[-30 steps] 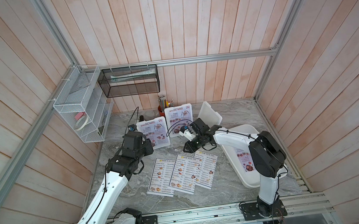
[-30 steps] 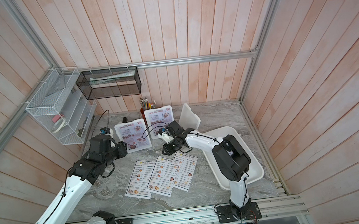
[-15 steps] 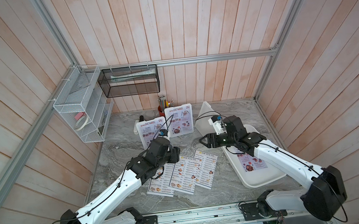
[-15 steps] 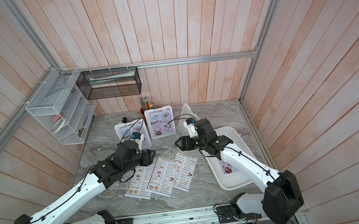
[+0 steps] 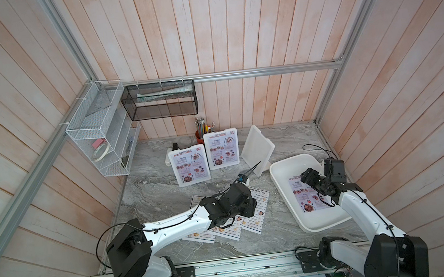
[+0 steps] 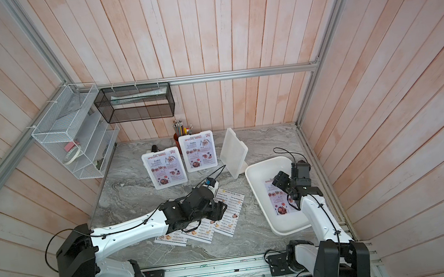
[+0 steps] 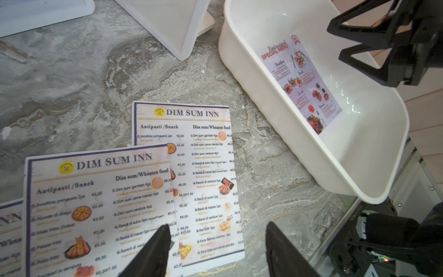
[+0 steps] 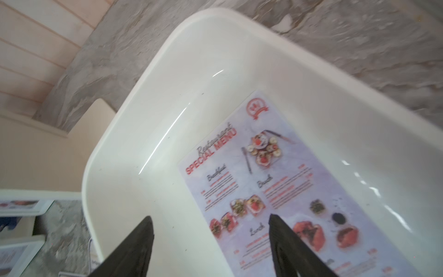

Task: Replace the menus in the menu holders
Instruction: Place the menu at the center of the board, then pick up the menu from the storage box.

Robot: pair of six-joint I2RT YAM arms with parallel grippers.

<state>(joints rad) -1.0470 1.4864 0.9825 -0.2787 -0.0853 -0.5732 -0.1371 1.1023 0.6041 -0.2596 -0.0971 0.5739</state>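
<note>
A grey marble-veined tabletop is enclosed by pale plank walls. Three white DIM SUM INN sheets are fanned flat under the left gripper, and one lilac SPECIAL MENU sheet lies in a smooth, round-cornered tray under the right gripper; both jaws are spread and empty. Two lilac sheets are framed in upright white holders at the back, beside a third holder showing plain white.
</note>
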